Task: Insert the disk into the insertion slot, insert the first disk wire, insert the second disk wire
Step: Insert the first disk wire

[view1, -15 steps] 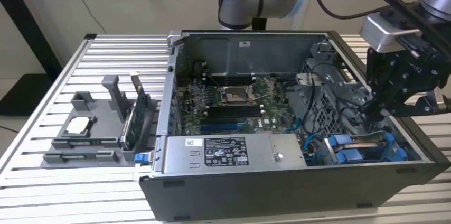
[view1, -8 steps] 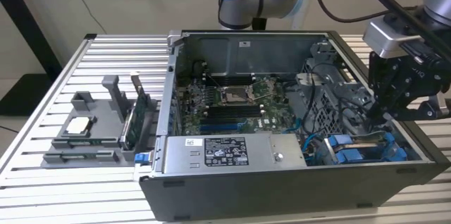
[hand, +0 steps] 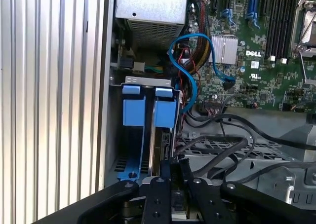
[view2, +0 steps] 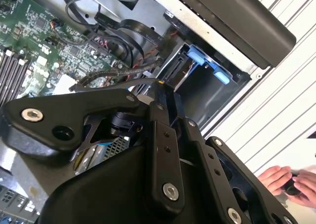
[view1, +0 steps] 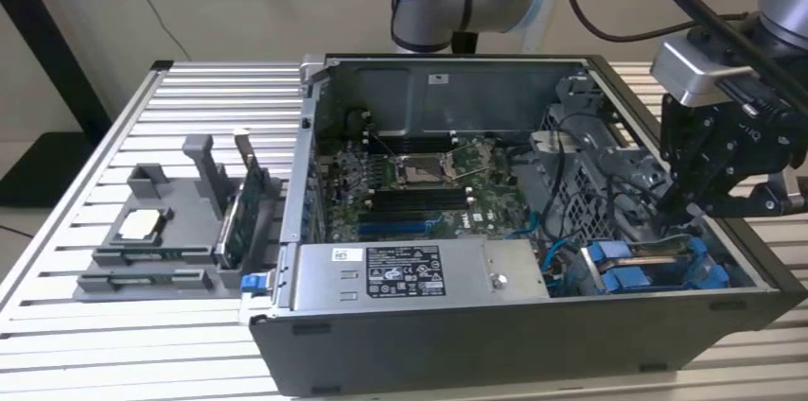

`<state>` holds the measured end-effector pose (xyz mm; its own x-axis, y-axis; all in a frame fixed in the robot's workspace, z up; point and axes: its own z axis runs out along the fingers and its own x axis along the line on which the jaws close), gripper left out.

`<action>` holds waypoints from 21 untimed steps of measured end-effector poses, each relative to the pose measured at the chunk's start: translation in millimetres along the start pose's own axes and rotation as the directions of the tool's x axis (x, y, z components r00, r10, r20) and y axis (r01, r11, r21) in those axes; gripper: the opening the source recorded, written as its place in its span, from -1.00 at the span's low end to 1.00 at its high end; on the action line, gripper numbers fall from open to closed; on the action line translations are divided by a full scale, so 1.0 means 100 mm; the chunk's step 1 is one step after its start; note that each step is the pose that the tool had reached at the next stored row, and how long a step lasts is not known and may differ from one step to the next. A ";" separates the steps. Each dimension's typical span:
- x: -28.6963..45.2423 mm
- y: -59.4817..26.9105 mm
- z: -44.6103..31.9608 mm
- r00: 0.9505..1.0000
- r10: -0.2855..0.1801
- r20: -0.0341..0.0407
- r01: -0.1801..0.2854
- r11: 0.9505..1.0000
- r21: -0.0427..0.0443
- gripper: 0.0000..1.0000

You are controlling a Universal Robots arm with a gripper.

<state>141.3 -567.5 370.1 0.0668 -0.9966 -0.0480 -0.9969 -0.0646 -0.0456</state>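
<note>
In the first wrist view the disk [hand: 164, 118] stands edge-on in the slot [hand: 143, 80], mostly hidden by its blue carrier and the gripper [hand: 174, 163]. The gripper reaches down to the disk's edge beside black cables [hand: 222, 135]. It is nearly together, clamped on something.

We found the computer case [view1: 505, 344] standing on the slatted table [view1: 114, 363], with a parts stand [view1: 165, 240] just beside it on the exterior view's left. Inside the case, the motherboard [view1: 417, 188] lay behind the power-supply box [view1: 404, 273]. The insertion slot [view1: 650, 264] sat to the exterior view's right of that box, and the gripper [view1: 682, 217] hung above the slot.
</note>
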 end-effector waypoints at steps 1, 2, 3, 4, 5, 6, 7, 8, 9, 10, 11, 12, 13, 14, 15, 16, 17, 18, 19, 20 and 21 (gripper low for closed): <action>0.000 0.000 0.000 1.000 0.000 0.000 0.000 1.000 0.000 -0.62; 0.000 0.000 0.000 1.000 0.000 0.000 0.000 1.000 0.000 -0.62; 0.000 0.000 0.002 1.000 0.000 0.000 0.000 1.000 0.000 -0.62; 0.001 0.000 0.005 1.000 0.000 0.000 0.000 1.000 0.000 -0.62; 0.002 0.000 0.009 1.000 0.000 0.000 0.000 1.000 0.000 -0.62; 0.003 -0.001 0.013 1.000 0.000 0.000 0.000 1.000 0.000 -0.62; 0.005 -0.004 0.018 1.000 0.000 0.000 0.000 1.000 -0.001 -0.62; 0.008 -0.009 0.023 1.000 0.000 0.000 0.000 1.000 -0.002 -0.62; 0.014 -0.015 0.031 1.000 0.000 0.000 0.000 1.000 -0.003 -0.62; 0.022 -0.021 0.040 1.000 0.000 0.000 0.000 1.000 -0.005 -0.62; 0.029 -0.027 0.049 1.000 0.000 0.000 0.000 1.000 -0.007 -0.62; 0.036 -0.032 0.057 1.000 0.000 0.000 0.000 1.000 -0.009 -0.62; 0.039 -0.037 0.065 1.000 0.001 0.001 -0.001 1.000 -0.011 -0.62; 0.042 -0.043 0.074 1.000 0.001 0.001 -0.001 1.000 -0.014 -0.62; 0.046 -0.050 0.082 1.000 0.001 0.001 -0.001 1.000 -0.017 -0.62; 0.049 -0.060 0.090 1.000 0.001 0.001 -0.001 1.000 -0.020 -0.62; 0.050 -0.069 0.100 1.000 0.002 0.001 -0.002 1.000 -0.023 -0.62; 0.051 -0.076 0.111 1.000 0.002 0.002 -0.002 1.000 -0.025 -0.62; 0.052 -0.082 0.124 1.000 0.003 0.002 -0.003 1.000 -0.027 -0.62; 0.053 -0.085 0.135 1.000 0.004 0.002 -0.004 1.000 -0.029 -0.62; 0.054 -0.087 0.146 1.000 0.005 0.002 -0.005 1.000 -0.030 -0.62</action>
<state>151.0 -571.6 355.7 0.0622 -0.9968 -0.0498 -0.9980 -0.0615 -0.0157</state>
